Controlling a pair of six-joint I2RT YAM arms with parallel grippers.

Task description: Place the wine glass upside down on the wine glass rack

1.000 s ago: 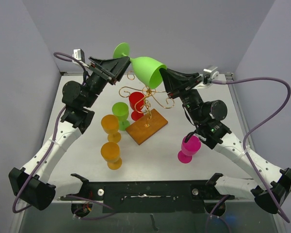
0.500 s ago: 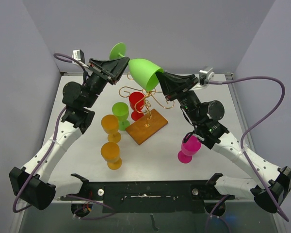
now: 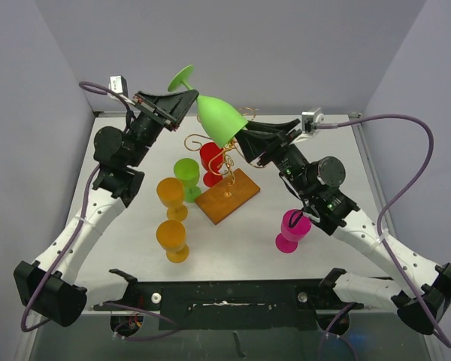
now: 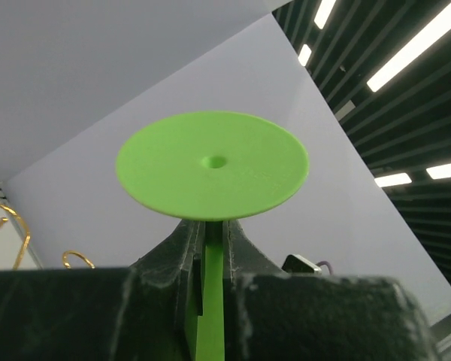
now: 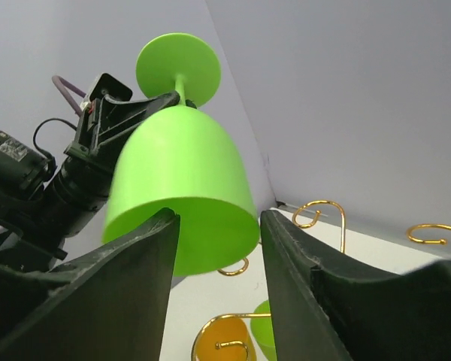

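A light green wine glass (image 3: 219, 120) hangs in the air above the wine glass rack (image 3: 229, 150), its foot (image 3: 182, 77) up at the back left and its mouth tilted down to the right. My left gripper (image 3: 182, 101) is shut on the thin stem (image 4: 210, 301) just under the round foot (image 4: 212, 165). My right gripper (image 3: 244, 139) is open at the bowl's rim. In the right wrist view its fingers (image 5: 135, 286) stand apart on either side of the bowl (image 5: 180, 180). The rack's gold hooks (image 5: 323, 214) curl just below.
The rack's wooden base (image 3: 227, 195) lies mid-table, with a red glass (image 3: 212, 159) beside the wire post. A small green glass (image 3: 186, 174) and two orange glasses (image 3: 171, 197) (image 3: 172, 239) stand left of it. A magenta glass (image 3: 293, 229) stands under the right arm.
My left gripper has closed on the stem and my right gripper has opened off the bowl. The glass has swung so its mouth points further down.
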